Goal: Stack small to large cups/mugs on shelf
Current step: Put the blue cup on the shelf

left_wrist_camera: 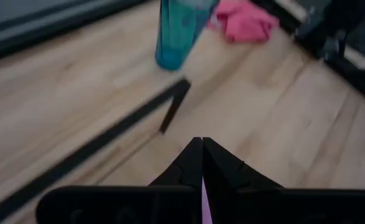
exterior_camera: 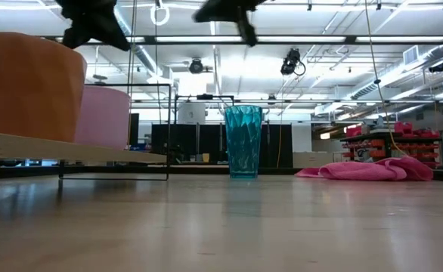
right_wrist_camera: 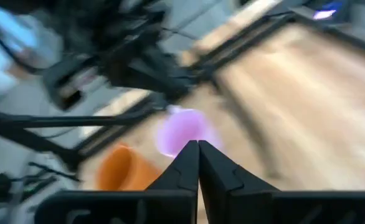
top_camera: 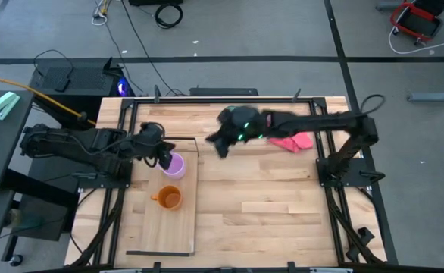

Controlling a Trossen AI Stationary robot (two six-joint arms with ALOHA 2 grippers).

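Note:
A small lilac mug (top_camera: 176, 165) and an orange mug (top_camera: 169, 199) stand upright on the shelf (top_camera: 178, 231), a light-wood plank on the table's left. My left gripper (top_camera: 164, 158) hangs shut just above the lilac mug's left side and is clear of it in the low view (exterior_camera: 108, 34). The teal tumbler (exterior_camera: 243, 141) stands upright on the tabletop beyond the shelf's far end; my right arm covers it in the high view. My right gripper (top_camera: 221, 147) is shut with nothing in it, high above the table near the tumbler.
A pink cloth (top_camera: 293, 141) lies crumpled at the far right of the table. The shelf's black wire frame (exterior_camera: 116, 132) stands at its far end. Bare wooden tabletop (top_camera: 267, 205) spreads to the right of the shelf.

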